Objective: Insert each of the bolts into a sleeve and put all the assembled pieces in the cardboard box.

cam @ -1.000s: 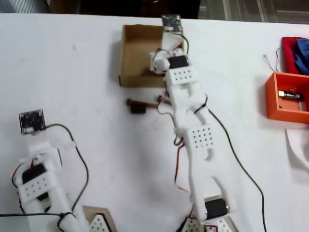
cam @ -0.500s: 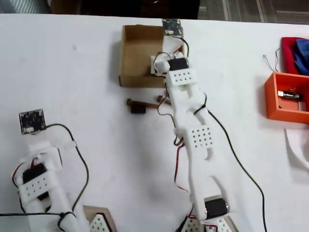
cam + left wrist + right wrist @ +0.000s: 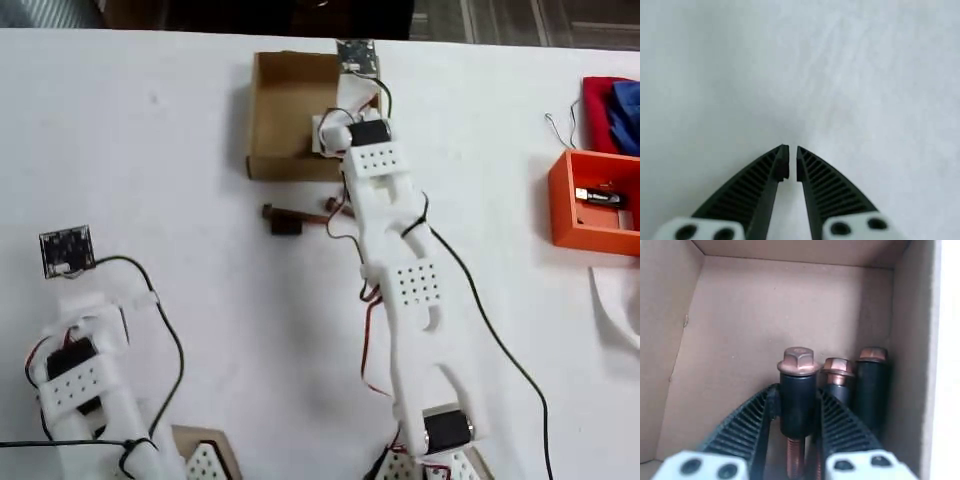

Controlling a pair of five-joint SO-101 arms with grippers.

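Now right gripper [image 3: 797, 392] clamps black sleeve [image 3: 797, 412], copper hex bolt [image 3: 798, 361] through it; left gripper [image 3: 790, 162] near-closed, empty.

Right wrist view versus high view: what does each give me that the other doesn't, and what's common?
Right wrist view: the right gripper shut on an assembled bolt and sleeve, two more assembled pieces beside it by the cardboard box wall. High view: loose dark and copper parts on the table near the box, an orange tray and the left arm. Shared: the cardboard box.
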